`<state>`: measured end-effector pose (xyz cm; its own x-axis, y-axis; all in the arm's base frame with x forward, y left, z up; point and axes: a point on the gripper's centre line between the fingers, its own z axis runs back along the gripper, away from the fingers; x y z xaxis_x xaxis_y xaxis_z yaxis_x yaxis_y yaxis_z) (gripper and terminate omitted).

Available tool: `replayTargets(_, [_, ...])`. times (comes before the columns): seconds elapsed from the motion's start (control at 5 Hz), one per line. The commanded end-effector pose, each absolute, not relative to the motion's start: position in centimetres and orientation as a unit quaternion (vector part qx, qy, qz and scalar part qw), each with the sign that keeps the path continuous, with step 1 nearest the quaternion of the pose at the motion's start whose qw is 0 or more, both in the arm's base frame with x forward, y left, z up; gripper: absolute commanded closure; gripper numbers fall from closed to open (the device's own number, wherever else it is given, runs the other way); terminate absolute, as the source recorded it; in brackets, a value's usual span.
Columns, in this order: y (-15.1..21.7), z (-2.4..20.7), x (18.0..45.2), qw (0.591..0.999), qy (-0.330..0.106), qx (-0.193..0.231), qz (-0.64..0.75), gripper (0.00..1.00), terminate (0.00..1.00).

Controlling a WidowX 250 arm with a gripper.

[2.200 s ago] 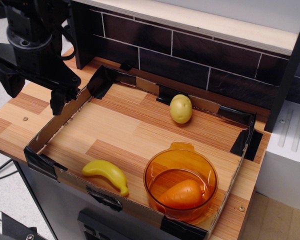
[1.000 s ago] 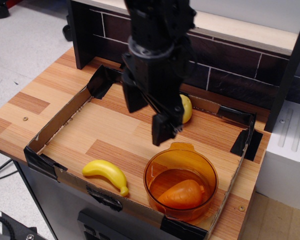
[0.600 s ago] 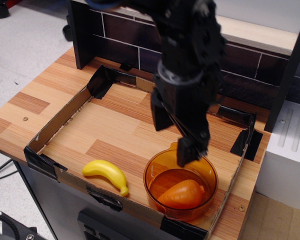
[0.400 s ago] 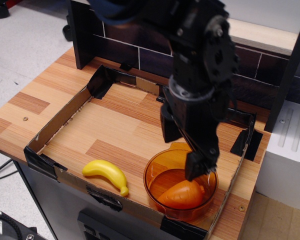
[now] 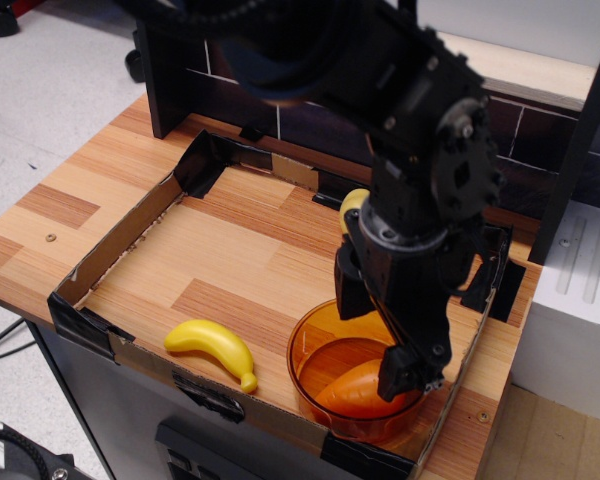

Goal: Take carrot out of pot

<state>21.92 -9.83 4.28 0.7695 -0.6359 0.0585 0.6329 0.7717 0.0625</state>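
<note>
Showing translucent orange on the pot [image 5: 315, 345], opaque orange on the carrot [image 5: 348, 386], yellow on the banana [image 5: 212, 346], pale yellow on the potato [image 5: 353, 203], black on the claw [image 5: 378, 335], striped wood-grain browns across the surface [image 5: 210, 250], dark tiling behind.

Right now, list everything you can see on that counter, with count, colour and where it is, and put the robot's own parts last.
Carrot: one, orange, lying inside the pot, partly hidden by the claw.
Pot: one, translucent orange, front right corner of the tray.
Banana: one, yellow, front of the tray, left of the pot.
Potato: one, yellowish, back of the tray, mostly hidden behind the arm.
Tray: one, cardboard walls with black tape at the corners, on the wooden counter.
Tiled wall: one, dark, behind the tray.
Claw: one, black, open, lowered over the pot with one finger reaching inside by the carrot.
</note>
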Motion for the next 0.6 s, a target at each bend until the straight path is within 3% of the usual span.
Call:
replayTargets(0.0, [-9.4, 3.5, 20.8, 0.936, -0.043, 0.032, -0.348, 0.00, 0.00])
replayTargets(0.4, [-9.4, 1.9, 20.6, 0.937, -0.021, 0.034, -0.348, 0.00, 0.00])
